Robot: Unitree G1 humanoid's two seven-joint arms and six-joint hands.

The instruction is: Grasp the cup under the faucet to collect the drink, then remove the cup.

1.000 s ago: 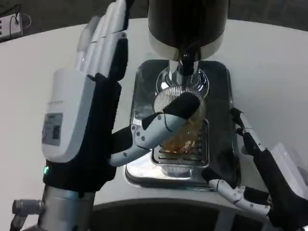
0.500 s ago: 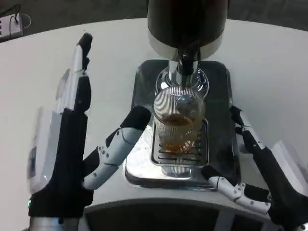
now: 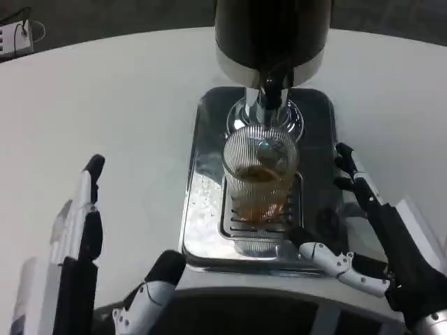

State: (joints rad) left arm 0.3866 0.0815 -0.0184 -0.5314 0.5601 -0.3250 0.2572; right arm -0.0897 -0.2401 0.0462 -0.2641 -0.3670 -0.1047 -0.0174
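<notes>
A ribbed clear cup (image 3: 260,176) with amber drink in its lower part stands on the grate of the steel drip tray (image 3: 204,209), right under the black faucet (image 3: 271,88) of the dark dispenser (image 3: 271,35). My left hand (image 3: 80,269) is low at the bottom left, fingers straight and apart, well clear of the cup and holding nothing. My right hand (image 3: 377,244) lies open at the tray's right edge, thumb reaching along the tray's front, fingers pointing up beside the cup without touching it.
The white round table (image 3: 105,125) stretches out to the left and right of the tray. A power strip (image 3: 14,36) lies at the far left corner. The table's front edge runs just below the tray.
My left hand has dropped back down and left, away from the tray. The cup stays under the faucet. My right hand has barely moved.
</notes>
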